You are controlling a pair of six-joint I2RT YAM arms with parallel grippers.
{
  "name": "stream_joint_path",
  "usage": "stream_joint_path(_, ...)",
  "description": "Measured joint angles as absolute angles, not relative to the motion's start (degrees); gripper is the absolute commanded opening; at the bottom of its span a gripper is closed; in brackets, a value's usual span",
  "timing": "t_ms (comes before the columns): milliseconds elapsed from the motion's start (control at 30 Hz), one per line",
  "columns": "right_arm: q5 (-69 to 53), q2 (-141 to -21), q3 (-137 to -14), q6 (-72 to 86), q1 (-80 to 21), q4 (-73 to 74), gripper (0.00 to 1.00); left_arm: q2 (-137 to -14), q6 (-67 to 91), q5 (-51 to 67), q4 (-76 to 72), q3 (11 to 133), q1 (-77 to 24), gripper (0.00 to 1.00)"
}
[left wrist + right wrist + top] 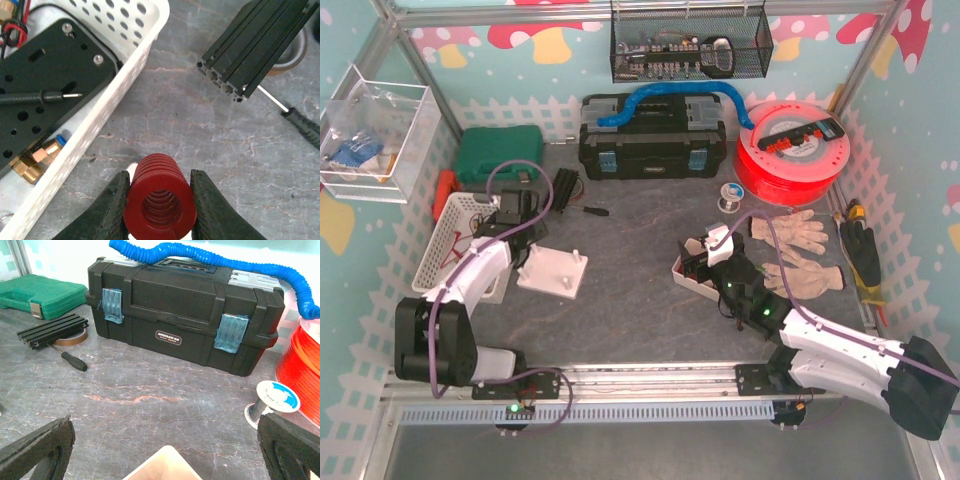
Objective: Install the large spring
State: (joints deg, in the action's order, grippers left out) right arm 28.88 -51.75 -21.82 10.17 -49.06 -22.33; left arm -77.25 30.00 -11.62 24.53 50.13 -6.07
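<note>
The large red spring (160,200) is clamped between the black fingers of my left gripper (160,174), its open end facing the camera, well above the grey table. In the top view my left gripper (523,232) is at the left, right behind the white base plate with upright pegs (552,270); the spring is hidden there. A small white bit (131,168) shows just behind the spring. My right gripper (712,258) is wide open and empty over a small white tray (692,277), whose corner shows in the right wrist view (162,467) between the fingers (37,450).
A white perforated basket (455,225) with black parts stands just left of my left gripper (115,85). A black extrusion (255,45) and a screwdriver (300,125) lie beyond it. The black toolbox (652,135), green case (498,152), red spool (790,150), solder reel (272,400) and gloves (795,245) stand behind and to the right.
</note>
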Motion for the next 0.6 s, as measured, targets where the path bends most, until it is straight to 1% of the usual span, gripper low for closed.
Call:
stream_joint_path(333, 28.9, -51.7, -21.8, 10.2, -49.1, -22.3, 0.99, -78.0, 29.5, -10.9, 25.8, 49.9, -6.1, 0.01)
stream_joint_path(600, 29.2, -51.7, -21.8, 10.1, -49.1, -22.3, 0.99, -75.1, 29.1, -11.3, 26.8, 51.9, -6.1, 0.01)
